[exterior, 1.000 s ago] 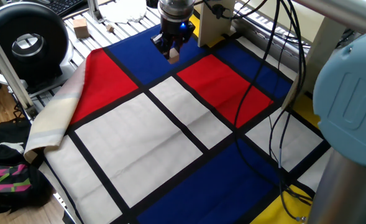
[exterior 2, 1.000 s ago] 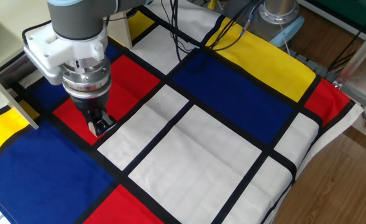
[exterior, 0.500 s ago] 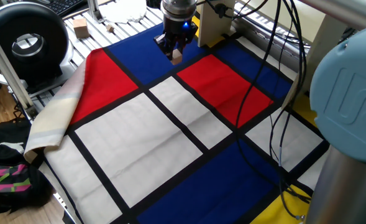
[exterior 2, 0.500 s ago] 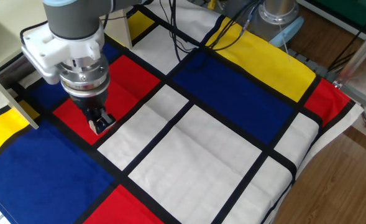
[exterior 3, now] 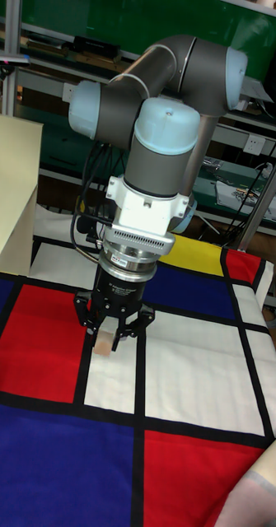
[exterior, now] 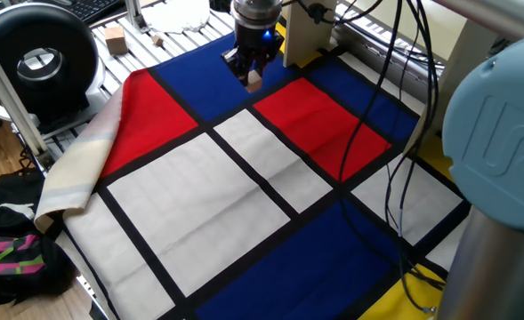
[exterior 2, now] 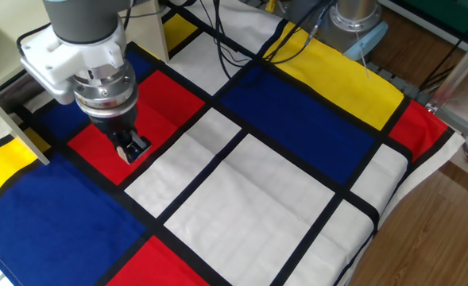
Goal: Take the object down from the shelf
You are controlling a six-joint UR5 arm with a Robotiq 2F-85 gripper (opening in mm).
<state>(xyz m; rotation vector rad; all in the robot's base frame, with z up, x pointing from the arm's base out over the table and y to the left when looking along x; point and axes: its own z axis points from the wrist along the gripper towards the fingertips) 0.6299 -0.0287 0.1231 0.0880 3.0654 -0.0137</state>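
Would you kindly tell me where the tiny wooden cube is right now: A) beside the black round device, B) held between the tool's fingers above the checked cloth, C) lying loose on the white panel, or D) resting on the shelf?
B: the cube sits clamped in the tool above the cloth.

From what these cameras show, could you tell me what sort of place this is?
Most likely a robotics lab or workshop: a robot arm with trailing cables works over a table draped in a colour-block cloth, with metal racking behind.

Bright, even overhead light falls on the checked cloth, leaving only soft shadows. Beside the cloth, the near arm housing appears large and slightly blurred.
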